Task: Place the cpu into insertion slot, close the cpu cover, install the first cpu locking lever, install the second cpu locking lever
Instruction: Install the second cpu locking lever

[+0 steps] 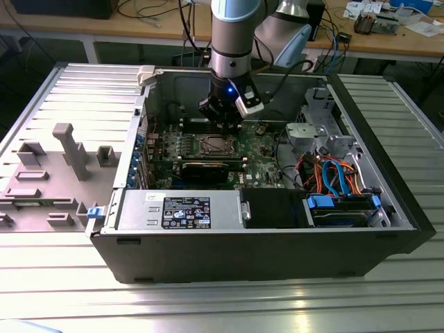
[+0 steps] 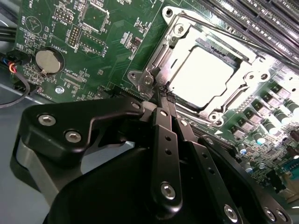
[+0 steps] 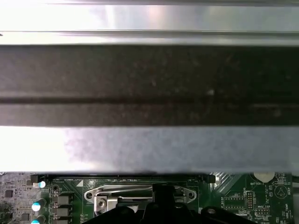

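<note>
Chip (image 2: 202, 74) sits in the socket under its closed cover (image 2: 184, 44), seen in my second wrist view; my gripper (image 2: 166, 95), fingers together, touches the cover's edge. Exterior view: gripper (image 1: 223, 119) hangs above the socket (image 1: 215, 146) inside the computer case (image 1: 263, 243).

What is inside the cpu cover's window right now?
Through the thin silver metal cpu cover, the cpu's pale metal top fills the window. The socket contacts beneath are hidden. The black end effector sits at the frame's corner.

Ribbed metal table (image 1: 62, 291) with open computer case (image 1: 263, 250) and grey fixture plate (image 1: 48, 180)
</note>
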